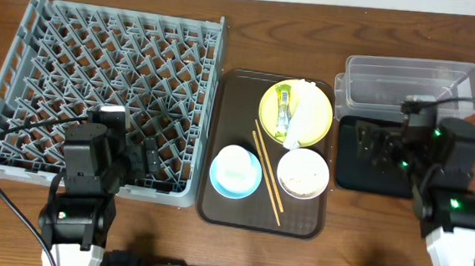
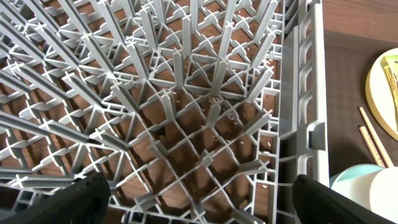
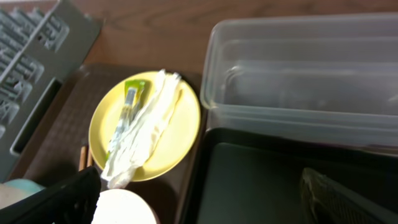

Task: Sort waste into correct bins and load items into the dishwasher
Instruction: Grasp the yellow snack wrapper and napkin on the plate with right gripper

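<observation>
The grey rack point(image 1: 107, 74) sits left, holding no dishes, ready for loading. The brown tray point(image 1: 216, 205), centre, stages the yellow plate point(image 1: 268, 110), which carries napkin point(image 1: 305, 121) and sachet point(image 1: 283, 107). Left fingers point(image 2: 81, 196), over the rack, and right fingers point(image 3: 56, 199), over the black tray point(image 1: 352, 176), stand open and empty.

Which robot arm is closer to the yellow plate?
Right. The right end effector hangs over the black tray beside the plate; the left end effector is over the rack, farther away.

Upright pegs of grey plastic dish rack point(image 1: 100, 65) block your low passes; open wooden tabletop point(image 1: 365, 230) in front of shallow black rectangular tray point(image 1: 352, 176).
</observation>
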